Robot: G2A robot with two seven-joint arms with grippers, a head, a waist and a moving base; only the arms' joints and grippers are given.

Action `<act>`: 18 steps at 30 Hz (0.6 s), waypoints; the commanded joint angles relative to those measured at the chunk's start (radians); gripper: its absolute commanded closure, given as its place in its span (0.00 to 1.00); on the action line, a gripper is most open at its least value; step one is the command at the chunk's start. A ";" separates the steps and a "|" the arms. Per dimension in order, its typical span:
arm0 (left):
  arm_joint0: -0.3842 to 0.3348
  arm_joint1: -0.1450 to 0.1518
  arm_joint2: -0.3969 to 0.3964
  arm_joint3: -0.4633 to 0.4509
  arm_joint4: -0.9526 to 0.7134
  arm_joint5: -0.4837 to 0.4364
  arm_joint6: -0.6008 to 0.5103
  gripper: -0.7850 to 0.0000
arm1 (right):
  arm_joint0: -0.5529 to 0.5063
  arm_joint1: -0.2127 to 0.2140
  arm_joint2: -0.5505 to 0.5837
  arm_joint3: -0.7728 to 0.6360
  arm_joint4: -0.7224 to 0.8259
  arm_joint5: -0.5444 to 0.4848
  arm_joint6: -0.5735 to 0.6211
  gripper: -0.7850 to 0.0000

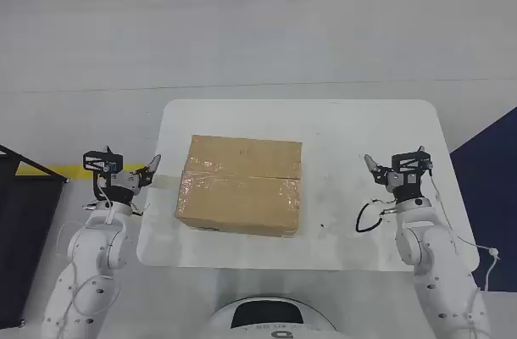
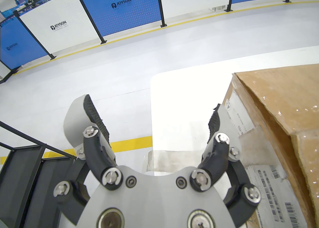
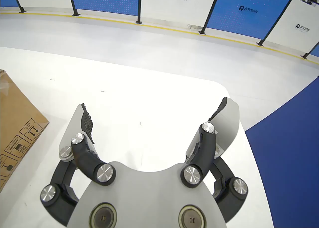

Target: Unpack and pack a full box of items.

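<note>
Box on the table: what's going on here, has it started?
Not yet, by the look of it. The cardboard box sits on the white table with its top flaps closed and taped. The left gripper is open beside the box's left end, at the table's edge, and holds nothing. The right gripper is open over the right part of the table, well apart from the box. No items are out.

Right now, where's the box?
In the top view the cardboard box sits closed on the white table, left of centre. It is close beside the left gripper and well apart from the right gripper.
</note>
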 commanded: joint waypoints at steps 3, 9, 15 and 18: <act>0.000 0.000 0.000 0.000 0.000 0.000 0.000 0.00 | 0.038 -0.002 -0.039 0.026 -0.003 -0.041 0.039 0.00; 0.000 0.000 0.000 0.000 0.000 0.000 0.000 0.00 | 0.093 -0.010 -0.133 0.048 -0.071 -0.064 0.082 0.00; 0.000 0.000 0.000 0.000 0.000 0.000 0.000 0.00 | 0.099 -0.007 -0.189 0.035 -0.043 -0.284 0.074 0.00; 0.000 0.000 0.000 0.000 0.000 0.000 0.000 0.00 | 0.098 0.001 -0.160 0.045 0.017 -0.422 0.062 0.00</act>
